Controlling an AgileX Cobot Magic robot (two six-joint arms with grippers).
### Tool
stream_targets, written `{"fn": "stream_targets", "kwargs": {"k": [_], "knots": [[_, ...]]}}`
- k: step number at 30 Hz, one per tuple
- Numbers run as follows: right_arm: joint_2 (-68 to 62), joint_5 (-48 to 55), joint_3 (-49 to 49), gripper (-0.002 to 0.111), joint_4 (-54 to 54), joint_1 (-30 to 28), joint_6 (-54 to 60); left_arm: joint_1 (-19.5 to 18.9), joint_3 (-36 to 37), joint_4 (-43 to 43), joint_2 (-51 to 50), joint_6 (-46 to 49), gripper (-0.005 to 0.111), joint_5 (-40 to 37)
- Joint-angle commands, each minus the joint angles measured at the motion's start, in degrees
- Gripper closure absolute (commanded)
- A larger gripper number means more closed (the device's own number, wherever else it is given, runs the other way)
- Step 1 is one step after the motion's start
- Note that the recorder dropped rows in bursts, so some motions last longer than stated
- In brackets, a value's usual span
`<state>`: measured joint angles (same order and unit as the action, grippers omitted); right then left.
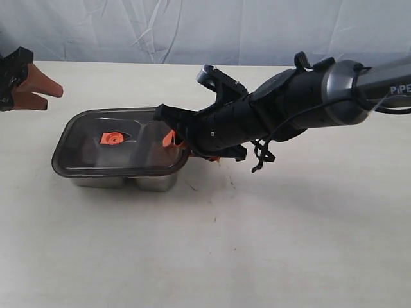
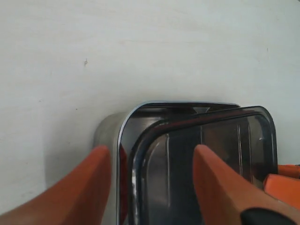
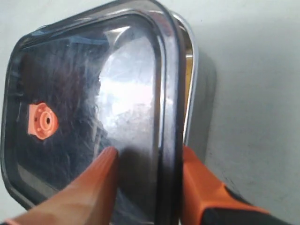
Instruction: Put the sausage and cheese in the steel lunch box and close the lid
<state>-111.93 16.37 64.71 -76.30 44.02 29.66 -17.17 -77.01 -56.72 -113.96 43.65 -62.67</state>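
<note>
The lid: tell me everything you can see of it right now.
The lid is a flat, dark smoky translucent rectangle with rounded corners and a small orange valve near its middle. It lies on top of the steel lunch box, slightly offset, so steel rim shows beyond one side. The right gripper has its jaws apart astride that edge, one over the lid's top, one outside the box; contact is unclear.
</note>
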Motion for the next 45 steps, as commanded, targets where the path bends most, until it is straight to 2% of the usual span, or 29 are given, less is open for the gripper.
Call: {"fn": "stream_targets", "kwargs": {"k": [1,8,15,23,34,36,38,42,44,45], "knots": [[-1.6,1.6,2.9,0.07,0.4,0.0,0.3,-0.4,-0.7,-0.7,0.9,-0.2,0.055,-1.1],[-1.6,1.0,3.1,0.06,2.6,0.0,0.3,-1.5,-0.8,-0.7,1.2,-0.2,0.055,-1.7],[-1.5,2.4,3.1,0.06,5.5,0.0,-0.2,-3.0,-0.8,-1.4,1.2,-0.2,0.055,-3.5],[0.7,3.1,3.1,0.06,20.8,0.0,-12.6,-3.4,-0.8,-1.8,1.2,-0.1,0.055,-4.1],[3.4,4.9,3.1,0.061,31.1,0.0,-20.8,-3.4,-0.8,-0.2,1.2,-0.2,0.056,-5.0],[4.0,4.4,3.1,0.065,36.3,0.0,-24.9,-3.4,-0.8,1.9,1.2,-0.7,0.062,-5.3],[4.9,4.0,3.1,0.073,41.5,0.0,-29.0,-3.5,-0.8,3.3,1.2,-1.9,0.074,-4.3],[6.9,3.6,3.1,0.099,55.5,0.0,-40.3,-4.2,-0.8,4.5,1.5,-2.5,0.107,-3.9],[7.2,4.5,3.1,0.109,60.6,0.0,-43.9,-4.4,-0.5,6.3,2.1,-2.8,0.106,-4.5],[7.2,5.1,3.1,0.109,62.9,0.0,-45.3,-4.4,-0.1,7.7,2.7,-2.8,0.106,-4.8]]}}
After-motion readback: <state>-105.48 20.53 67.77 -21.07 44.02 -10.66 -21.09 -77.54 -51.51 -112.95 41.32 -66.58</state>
